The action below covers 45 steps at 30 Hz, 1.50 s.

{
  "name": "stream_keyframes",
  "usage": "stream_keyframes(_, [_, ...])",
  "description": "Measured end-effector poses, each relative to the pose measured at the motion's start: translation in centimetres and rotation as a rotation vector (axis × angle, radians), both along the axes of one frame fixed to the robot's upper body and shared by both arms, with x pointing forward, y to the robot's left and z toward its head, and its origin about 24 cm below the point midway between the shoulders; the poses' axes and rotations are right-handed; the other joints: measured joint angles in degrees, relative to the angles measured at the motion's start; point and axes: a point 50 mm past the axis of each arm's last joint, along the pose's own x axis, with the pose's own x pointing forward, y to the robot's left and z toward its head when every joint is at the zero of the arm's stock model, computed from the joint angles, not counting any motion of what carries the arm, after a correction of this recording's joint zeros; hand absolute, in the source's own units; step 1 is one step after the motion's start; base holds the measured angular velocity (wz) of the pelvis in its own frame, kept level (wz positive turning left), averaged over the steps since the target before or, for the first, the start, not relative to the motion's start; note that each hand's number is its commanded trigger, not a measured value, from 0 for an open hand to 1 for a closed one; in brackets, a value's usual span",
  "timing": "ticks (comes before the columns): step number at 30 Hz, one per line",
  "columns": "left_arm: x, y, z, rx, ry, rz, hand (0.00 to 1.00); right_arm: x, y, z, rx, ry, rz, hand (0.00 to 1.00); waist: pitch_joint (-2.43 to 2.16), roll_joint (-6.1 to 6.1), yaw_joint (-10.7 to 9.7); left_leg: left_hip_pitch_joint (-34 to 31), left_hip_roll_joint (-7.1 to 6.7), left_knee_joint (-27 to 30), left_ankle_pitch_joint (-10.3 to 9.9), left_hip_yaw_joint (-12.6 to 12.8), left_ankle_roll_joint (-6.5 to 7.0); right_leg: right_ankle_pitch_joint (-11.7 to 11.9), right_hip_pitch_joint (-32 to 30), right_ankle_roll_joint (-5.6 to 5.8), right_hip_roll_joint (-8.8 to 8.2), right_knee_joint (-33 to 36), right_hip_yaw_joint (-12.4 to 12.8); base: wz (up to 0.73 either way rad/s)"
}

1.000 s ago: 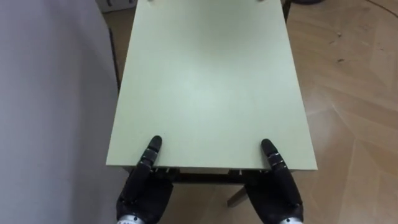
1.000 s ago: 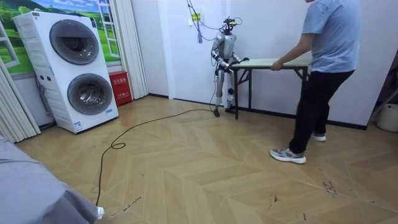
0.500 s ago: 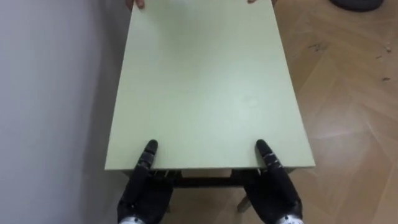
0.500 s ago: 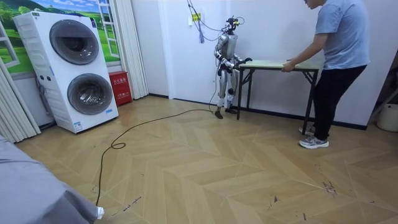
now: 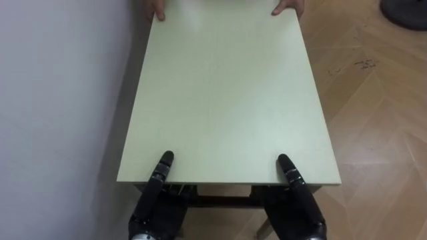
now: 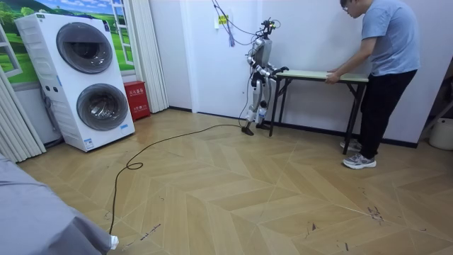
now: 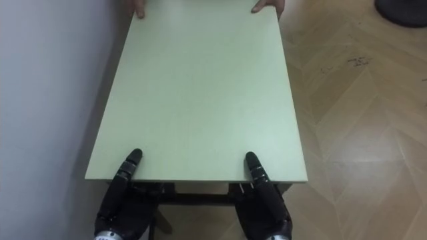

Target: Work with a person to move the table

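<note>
A pale green table [image 5: 227, 100] stretches away from me, its left side close to a white wall [image 5: 60, 100]. My left hand [image 5: 157, 207] and right hand [image 5: 297, 207] grip its near edge, thumbs lying on the top and fingers tucked under it. At the far edge a person's two hands [image 5: 287, 8] hold the corners. In the room view I stand at the table's [image 6: 318, 73] left end, and the person [image 6: 382, 57] leans over its right end.
Wooden herringbone floor [image 5: 380, 133] lies open on my right. A dark round object [image 5: 407, 13] sits on the floor at the far right. Stacked washing machines [image 6: 85, 78] and a red box [image 6: 136, 99] stand away at the room view's left.
The person has stepped toward the room view's right, and the table and I have followed along the wall. The person's hands now show at the far edge. My grip is unchanged.
</note>
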Motion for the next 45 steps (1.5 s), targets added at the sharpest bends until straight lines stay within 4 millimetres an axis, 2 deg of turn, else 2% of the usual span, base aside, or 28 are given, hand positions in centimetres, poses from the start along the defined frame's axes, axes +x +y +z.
stream_keyframes(2, [-0.1,-0.2,-0.1,-0.005,0.012,0.002,1.00,0.1,-0.1,0.0,0.001,0.000,-0.002,1.00,-0.13,0.46,0.0,-0.2,-0.05,0.1,-0.2,0.6,-0.34,0.1,0.6,-0.30,0.32,0.1,-0.9,0.08])
stream_keyframes(4, [-0.1,-0.4,-0.1,-0.009,0.012,-0.005,1.00,0.1,-0.2,0.0,0.011,0.005,-0.009,1.00,-0.14,0.46,0.0,-0.4,0.60,0.1,-0.1,0.8,-0.70,0.4,0.7,-0.72,0.99,0.1,-1.3,0.11])
stream_keyframes(7, [-0.1,-0.4,-0.1,-0.009,0.013,-0.007,1.00,0.1,-0.3,0.0,0.005,0.006,-0.005,1.00,-0.14,0.48,0.1,-0.3,0.94,0.1,-0.2,2.0,-0.74,0.4,0.7,-0.77,1.15,0.0,-1.3,0.01])
stream_keyframes(42, [-1.5,0.3,-2.3,0.045,0.111,-0.016,1.00,-1.6,0.1,-2.1,-0.004,0.117,0.025,1.00,-0.03,0.69,0.3,1.5,0.84,-0.2,-0.2,2.1,-0.73,0.4,2.9,-0.78,1.07,-0.1,-1.7,0.00])
stream_keyframes(43, [-1.5,0.4,-2.5,0.045,0.113,-0.016,0.99,-1.7,0.1,-2.3,-0.002,0.117,0.026,1.00,-0.03,0.69,0.3,2.1,0.82,-0.5,-0.2,2.1,-0.74,0.4,3.4,-0.78,1.07,-0.1,-1.7,0.00])
stream_keyframes(45, [-1.6,0.4,-2.7,0.048,0.117,-0.015,0.67,-1.8,0.2,-2.5,0.000,0.125,0.021,1.00,-0.22,0.64,0.3,2.8,0.82,-0.9,-0.2,2.1,-0.75,0.4,3.9,-0.78,1.07,-0.1,-2.0,0.00])
